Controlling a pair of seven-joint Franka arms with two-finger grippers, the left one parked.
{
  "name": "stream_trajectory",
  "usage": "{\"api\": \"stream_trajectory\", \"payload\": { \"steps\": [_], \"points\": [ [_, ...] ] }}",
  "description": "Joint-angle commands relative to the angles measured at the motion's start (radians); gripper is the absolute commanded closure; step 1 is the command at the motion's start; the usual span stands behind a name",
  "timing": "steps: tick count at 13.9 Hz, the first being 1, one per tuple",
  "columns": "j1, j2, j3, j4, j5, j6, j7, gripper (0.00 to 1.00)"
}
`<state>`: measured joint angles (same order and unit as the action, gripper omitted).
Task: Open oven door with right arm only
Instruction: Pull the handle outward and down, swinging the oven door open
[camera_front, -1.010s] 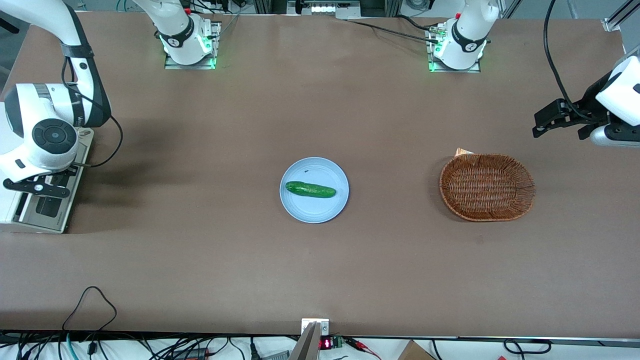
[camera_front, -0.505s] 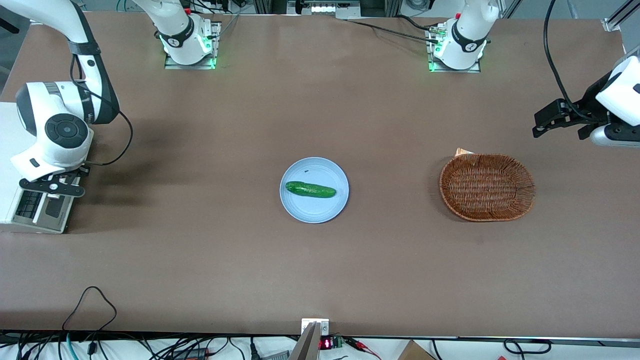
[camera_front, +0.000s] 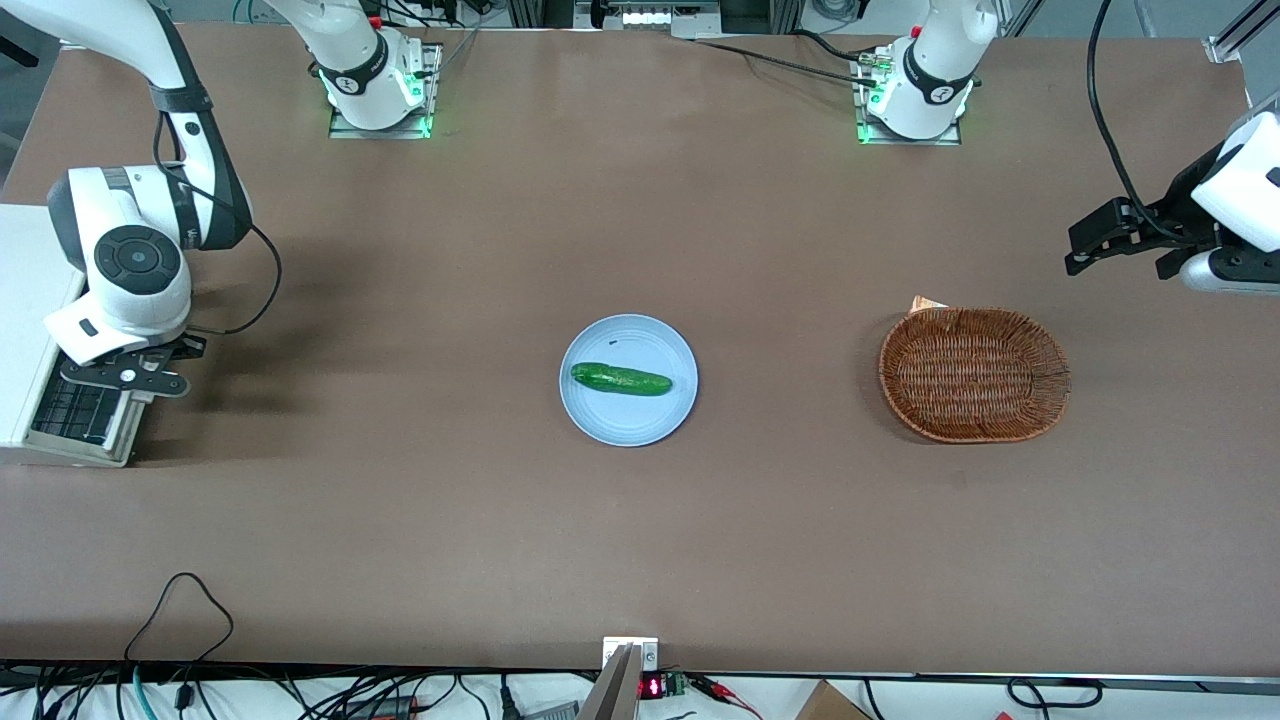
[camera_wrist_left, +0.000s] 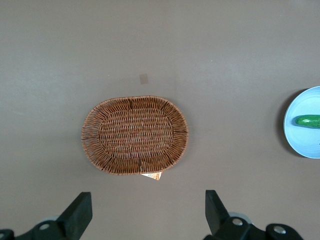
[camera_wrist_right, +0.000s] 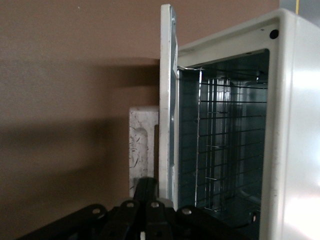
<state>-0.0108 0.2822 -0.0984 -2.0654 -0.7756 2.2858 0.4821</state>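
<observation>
Brown tabletop (camera_front: 640, 540) carries a white toaster oven (camera_front: 25, 330) at the working arm's end. The white right arm (camera_front: 120, 250) hangs over its front, black gripper (camera_front: 125, 375) above the oven door (camera_front: 85, 420), which has swung down part-way; the wrist view shows the door (camera_wrist_right: 166, 100) edge-on, ajar, wire rack (camera_wrist_right: 225, 145) inside. Whether its fingers grip anything cannot be told. Mid-table lies a blue plate (camera_front: 628, 420) bearing a cucumber (camera_front: 620, 379), then a wicker basket.
</observation>
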Motion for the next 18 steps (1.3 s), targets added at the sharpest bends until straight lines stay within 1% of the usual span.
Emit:
{"api": "stream_trajectory", "payload": {
  "steps": [1,18],
  "points": [
    [-0.029,0.077,-0.021,0.010,0.013,0.064,0.003,1.00],
    [-0.023,0.156,0.006,0.013,0.016,0.073,0.001,1.00]
  ]
}}
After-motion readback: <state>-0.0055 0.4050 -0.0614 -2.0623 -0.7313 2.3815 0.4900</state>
